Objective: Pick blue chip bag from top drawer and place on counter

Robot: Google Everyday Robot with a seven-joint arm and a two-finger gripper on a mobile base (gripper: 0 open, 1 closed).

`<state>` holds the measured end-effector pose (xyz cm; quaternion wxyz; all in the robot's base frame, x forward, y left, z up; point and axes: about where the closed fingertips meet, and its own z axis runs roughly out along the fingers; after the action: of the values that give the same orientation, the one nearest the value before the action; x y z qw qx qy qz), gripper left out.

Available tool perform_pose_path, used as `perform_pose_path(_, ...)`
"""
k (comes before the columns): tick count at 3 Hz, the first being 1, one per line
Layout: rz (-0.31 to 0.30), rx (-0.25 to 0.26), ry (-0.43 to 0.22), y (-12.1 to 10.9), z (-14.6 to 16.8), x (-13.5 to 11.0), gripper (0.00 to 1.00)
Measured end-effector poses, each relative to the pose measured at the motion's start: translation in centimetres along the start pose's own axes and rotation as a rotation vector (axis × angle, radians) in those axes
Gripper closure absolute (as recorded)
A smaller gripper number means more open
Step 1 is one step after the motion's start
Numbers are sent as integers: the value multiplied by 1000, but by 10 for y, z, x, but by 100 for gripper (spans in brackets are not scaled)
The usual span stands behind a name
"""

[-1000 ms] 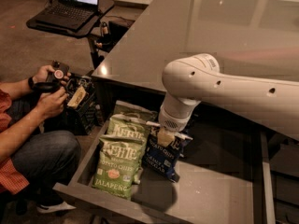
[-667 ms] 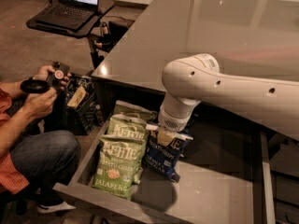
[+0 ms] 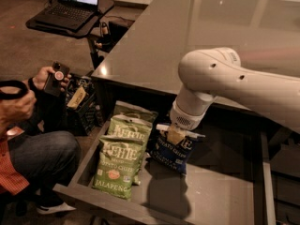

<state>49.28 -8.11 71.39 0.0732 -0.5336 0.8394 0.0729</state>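
- Hand (image 3: 177,134) reaches down just below the bench's (image 3: 187,36) near edge and is clamped on the white top of the blue chip bag (image 3: 169,153), so it can lift it.
- Bag stands in the top drawer (image 3: 220,200), just beside green jalapeno bags (image 3: 117,165).

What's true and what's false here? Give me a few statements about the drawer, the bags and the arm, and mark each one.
1. The blue chip bag is in the open top drawer. True.
2. The end effector hovers above the counter. False: it is down in the drawer, at the blue bag's top edge.
3. Green jalapeno bags lie in the same drawer, on the blue bag's side nearer the seated person. True.
4. The laptop sits on the counter. False: it sits on a small black stand apart from the counter.
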Motion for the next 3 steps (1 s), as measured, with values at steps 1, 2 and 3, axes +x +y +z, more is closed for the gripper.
perform_pose_path(1,56,0,-4,1,-14,11,100)
perform_pose_path(2,87,0,-6,2,-22,18,100)
perform_pose_path(3,96,1,-7,2,-24,20,100)
